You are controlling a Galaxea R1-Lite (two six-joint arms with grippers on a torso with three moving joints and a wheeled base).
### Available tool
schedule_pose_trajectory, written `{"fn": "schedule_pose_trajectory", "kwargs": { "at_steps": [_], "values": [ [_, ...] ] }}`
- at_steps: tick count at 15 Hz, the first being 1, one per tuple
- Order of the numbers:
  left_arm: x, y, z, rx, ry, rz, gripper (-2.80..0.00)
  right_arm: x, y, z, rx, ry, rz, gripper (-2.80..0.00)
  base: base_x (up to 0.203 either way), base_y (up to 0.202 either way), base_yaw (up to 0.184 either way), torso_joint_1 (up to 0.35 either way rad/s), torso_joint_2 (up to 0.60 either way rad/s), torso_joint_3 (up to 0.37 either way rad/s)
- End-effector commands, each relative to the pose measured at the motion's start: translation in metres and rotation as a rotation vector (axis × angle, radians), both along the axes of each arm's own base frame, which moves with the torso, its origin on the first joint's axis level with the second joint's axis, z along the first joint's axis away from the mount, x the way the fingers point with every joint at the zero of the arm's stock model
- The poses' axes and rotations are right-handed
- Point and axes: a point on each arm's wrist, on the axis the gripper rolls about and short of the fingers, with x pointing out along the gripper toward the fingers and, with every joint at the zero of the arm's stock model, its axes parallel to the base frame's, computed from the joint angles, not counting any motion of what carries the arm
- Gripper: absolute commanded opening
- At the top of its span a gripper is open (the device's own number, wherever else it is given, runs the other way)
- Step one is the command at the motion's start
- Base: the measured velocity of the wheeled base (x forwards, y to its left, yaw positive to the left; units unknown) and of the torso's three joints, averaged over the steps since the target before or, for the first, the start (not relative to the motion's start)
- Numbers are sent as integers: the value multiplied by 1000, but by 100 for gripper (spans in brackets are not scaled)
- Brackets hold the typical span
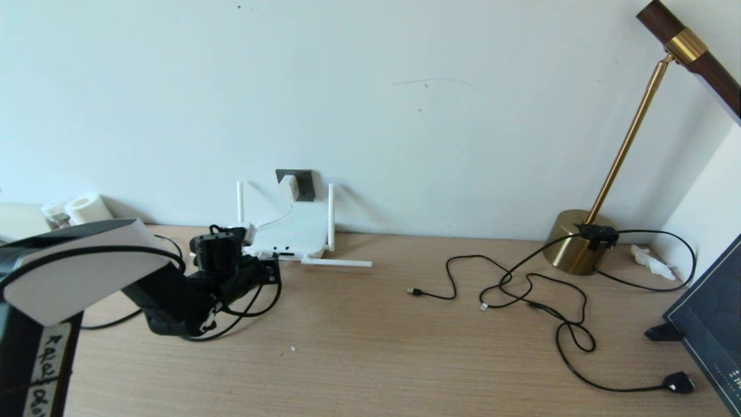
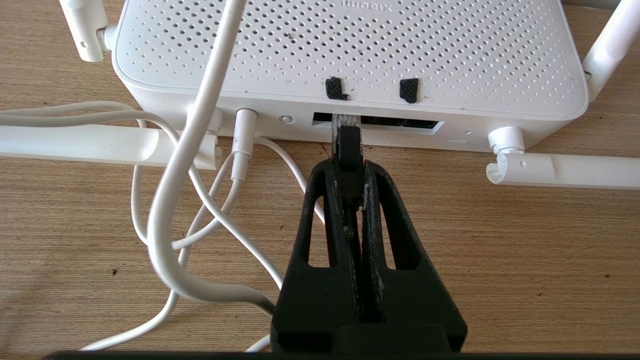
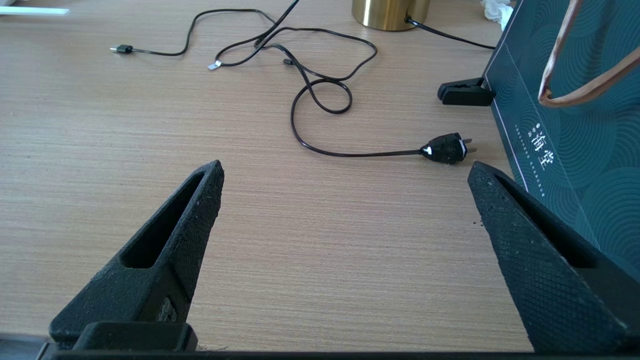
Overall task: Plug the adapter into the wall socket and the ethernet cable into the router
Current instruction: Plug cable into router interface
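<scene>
We find the ethernet cable's small black plug with its clear tip (image 2: 346, 137) at the mouth of the leftmost opening in the dark port slot on the near edge of the flat white perforated plastic router (image 2: 350, 55), which rests on the light wood-grain worktop (image 1: 370, 347) against the wall. The clear tip sits in the opening; whether it is fully latched we cannot tell. The left pincer (image 2: 351, 175) is clamped tight on the plug body, directly behind it. The plug's long axis, the pincer and the port lie on one straight line, so the port is dead ahead of the fingers. In our judgement any remaining travel is a straight push along that line, then a release.

The small white rectangular adapter (image 1: 288, 186) appears already seated on the dark grey square wall socket (image 1: 296, 184) above the router (its thin white cord (image 2: 200, 130) runs down to the router's edge).

The left arm is the near one. The right pincer (image 3: 345, 185) stands wide apart and empty over bare worktop far to the right, near a loose black plug on a thin black cord (image 3: 445, 148) and a brass lamp base (image 1: 573, 240).
</scene>
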Motion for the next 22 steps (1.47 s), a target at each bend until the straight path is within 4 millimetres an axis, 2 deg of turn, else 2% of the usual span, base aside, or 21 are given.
{"fn": "schedule_pose_trajectory", "kwargs": {
  "at_steps": [1,22],
  "values": [
    [2,0,0,-2,-11,-1,-280,0,0,0,0,2,1,0,0,0,0,0,0,0],
    [0,4,-1,-2,-6,8,-280,0,0,0,0,2,1,0,0,0,0,0,0,0]
  ]
}}
